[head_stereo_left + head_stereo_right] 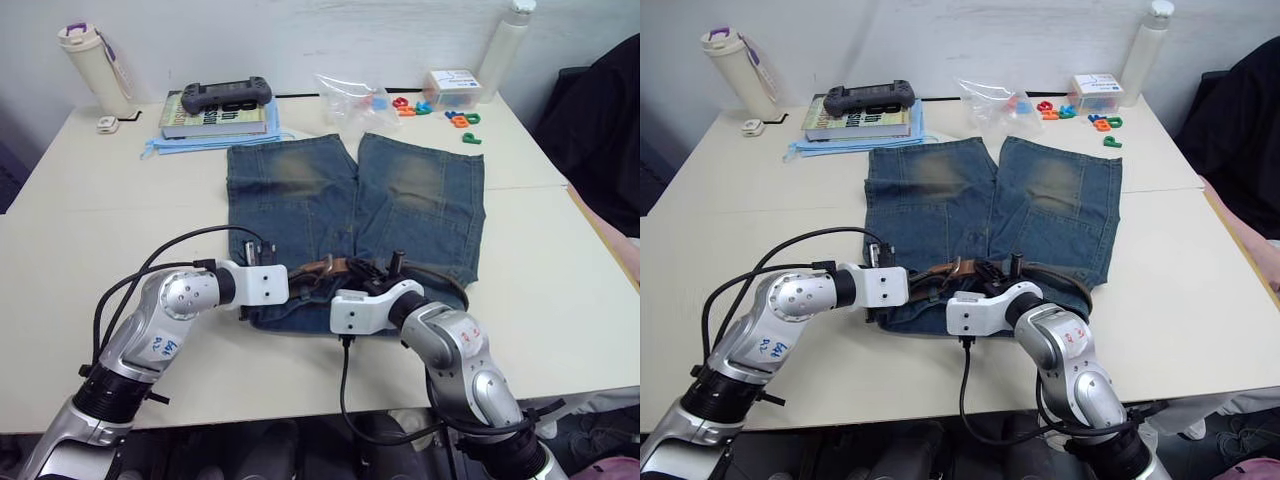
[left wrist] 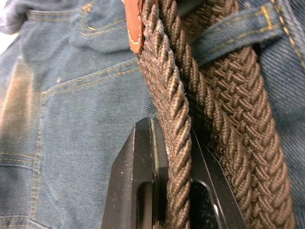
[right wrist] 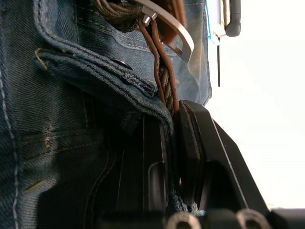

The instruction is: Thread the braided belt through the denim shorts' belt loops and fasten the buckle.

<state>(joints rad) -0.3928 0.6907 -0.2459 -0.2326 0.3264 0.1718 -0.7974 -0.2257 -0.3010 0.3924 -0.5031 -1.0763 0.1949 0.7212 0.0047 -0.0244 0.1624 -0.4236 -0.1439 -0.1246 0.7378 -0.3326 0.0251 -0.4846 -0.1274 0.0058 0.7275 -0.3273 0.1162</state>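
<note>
The denim shorts (image 1: 355,215) lay flat in the middle of the table (image 1: 90,215), waistband toward me, and I place everything else from them. Beyond their left leg sat a white bottle (image 1: 92,68) and a book (image 1: 213,115) with a black controller (image 1: 226,94) on top — the book's cover lettering was mostly covered and I could not read it. My left arm carried a small blue-marked sticker, too small to make out.

At the waistband's left part, my left gripper (image 2: 174,162) was clamped on the braided belt (image 2: 174,114), one strand pressed between both fingers; a second strand ran beside it under one of the belt loops (image 2: 233,36). Further right, my right gripper (image 3: 171,138) was pinched on the denim waistband edge, with a brown strap caught in the same gap, the buckle (image 3: 174,31) just past the fingertips.

Beyond the right leg lay coloured letters (image 1: 455,115), a labelled box (image 1: 452,85) — print illegible — and another bottle (image 1: 505,50), its top cut off.
</note>
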